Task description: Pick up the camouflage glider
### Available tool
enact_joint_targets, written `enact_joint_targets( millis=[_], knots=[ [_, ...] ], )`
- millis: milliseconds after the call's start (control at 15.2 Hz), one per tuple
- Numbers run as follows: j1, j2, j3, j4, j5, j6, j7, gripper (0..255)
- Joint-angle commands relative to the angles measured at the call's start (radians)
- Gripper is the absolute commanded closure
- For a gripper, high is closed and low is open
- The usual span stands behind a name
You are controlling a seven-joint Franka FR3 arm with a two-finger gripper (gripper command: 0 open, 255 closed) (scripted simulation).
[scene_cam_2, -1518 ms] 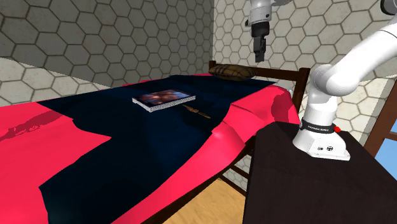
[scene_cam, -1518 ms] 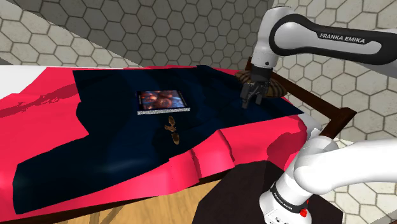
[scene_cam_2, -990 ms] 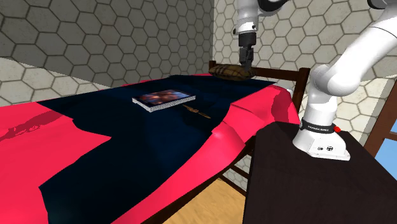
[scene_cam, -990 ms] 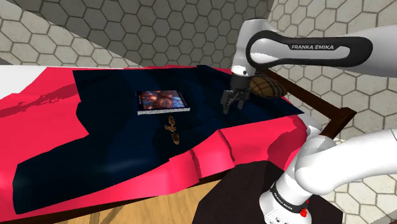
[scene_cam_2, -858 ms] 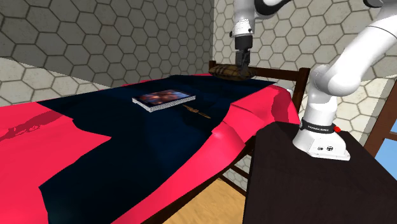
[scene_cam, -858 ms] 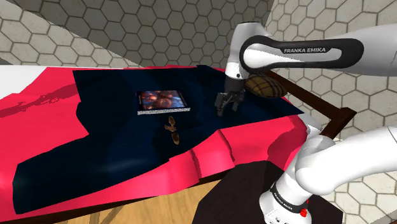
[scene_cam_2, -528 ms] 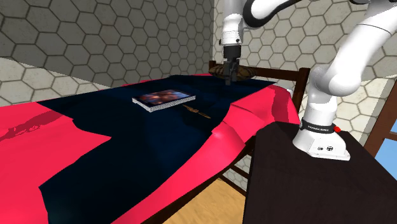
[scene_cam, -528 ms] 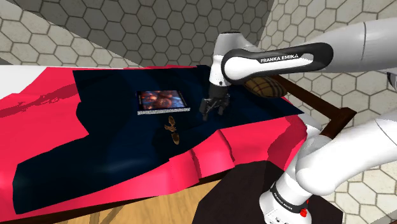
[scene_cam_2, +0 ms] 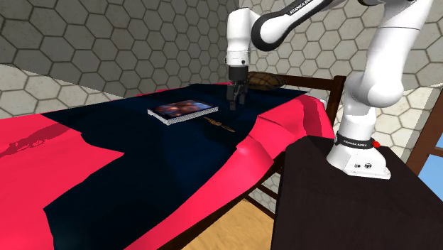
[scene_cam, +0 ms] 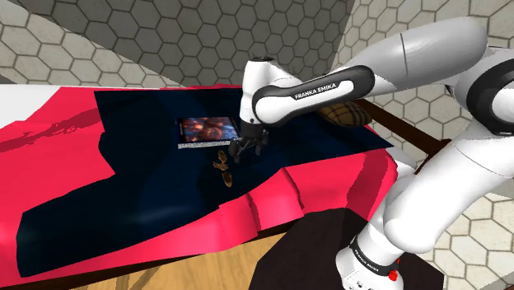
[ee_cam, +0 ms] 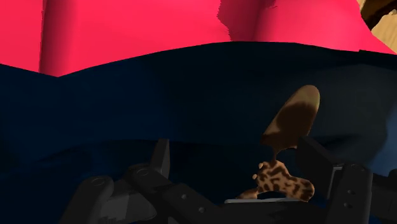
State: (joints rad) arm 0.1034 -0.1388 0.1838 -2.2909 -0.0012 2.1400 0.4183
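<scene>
The camouflage glider (scene_cam: 222, 167) is a small brown mottled toy plane lying flat on the dark blue blanket (scene_cam: 156, 198), just in front of a flat picture box (scene_cam: 210, 132). It also lies near the blanket's edge in the second exterior view (scene_cam_2: 220, 126). My black gripper (scene_cam: 245, 153) hangs just above the blanket, close beside the glider on the shoulder view's right. In the wrist view the glider (ee_cam: 289, 127) shows in the gap, close to one finger (ee_cam: 318, 156). The gripper (ee_cam: 238, 162) is open and nothing is held.
The blanket covers a red bedspread (scene_cam: 66, 123) on a bed. A brown patterned pillow (scene_cam: 346, 111) rests at the head by the dark wooden bed frame (scene_cam: 428, 148). My stand (scene_cam_2: 341, 206) is a dark box beside the bed.
The arm has swung from over the pillow toward the shoulder view's left and down, bringing the gripper next to the glider. The glider and the box have not moved.
</scene>
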Motion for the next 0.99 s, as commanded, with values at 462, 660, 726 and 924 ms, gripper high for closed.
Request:
enact_joint_targets(
  millis=[462, 660, 726, 924],
  knots=[
    [0.026, 0.242, 0.034, 0.126, -0.102, 0.135, 0.118, 0],
    [0.027, 0.267, 0.033, 0.112, -0.112, 0.172, 0.127, 0],
    [0.027, 0.275, 0.032, 0.108, -0.116, 0.185, 0.130, 0],
    [0.027, 0.282, 0.031, 0.106, -0.118, 0.193, 0.131, 255]
  ],
)
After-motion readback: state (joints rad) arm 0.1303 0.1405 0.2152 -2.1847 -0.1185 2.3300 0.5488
